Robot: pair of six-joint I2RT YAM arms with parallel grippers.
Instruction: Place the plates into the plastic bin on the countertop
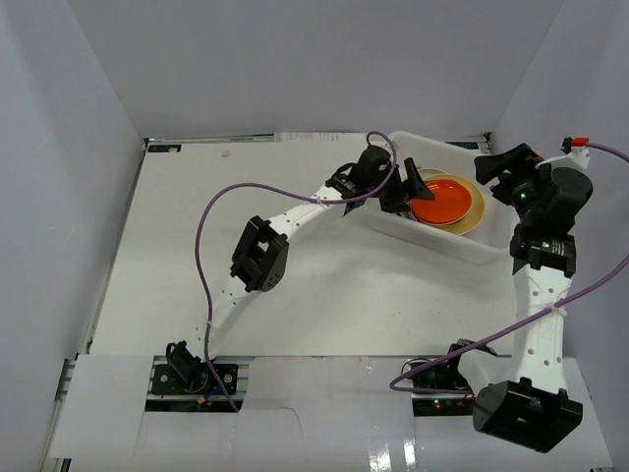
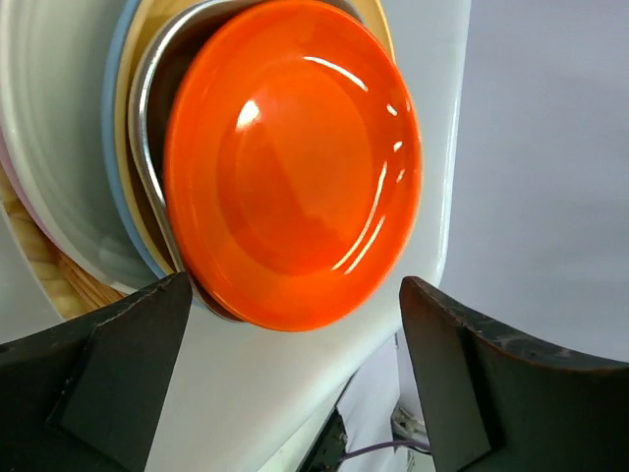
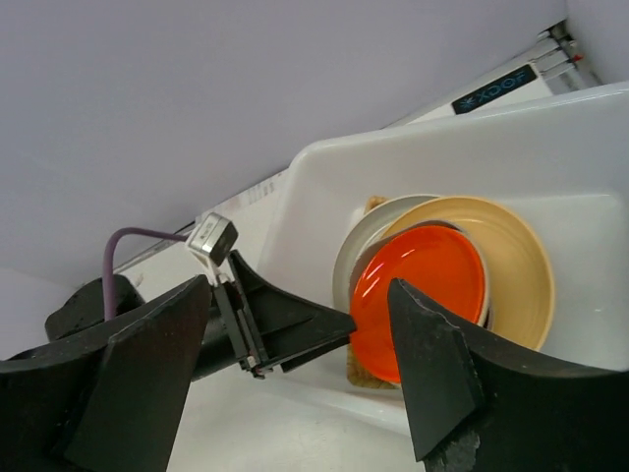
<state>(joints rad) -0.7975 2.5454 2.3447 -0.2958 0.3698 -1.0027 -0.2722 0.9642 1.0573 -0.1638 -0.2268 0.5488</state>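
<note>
A stack of plates lies in the plastic bin (image 1: 432, 246) at the back right of the countertop (image 1: 295, 295). On top is a glossy orange plate (image 1: 439, 202) (image 2: 295, 167) (image 3: 418, 285), resting on a metal-rimmed dish (image 2: 147, 118) and a cream plate (image 3: 521, 256). My left gripper (image 1: 413, 187) (image 2: 295, 283) hangs at the bin's left wall (image 2: 295, 393), open, jaws wide on either side of the orange plate's near edge and clamping nothing. My right gripper (image 1: 501, 172) (image 3: 300, 287) is open and empty above the bin's right end.
A woven mat (image 3: 364, 369) (image 2: 49, 275) lies under the stack. White walls enclose the countertop on three sides. The left arm's purple cable (image 1: 211, 256) loops over the left half of the table. The right arm stands close to the right wall.
</note>
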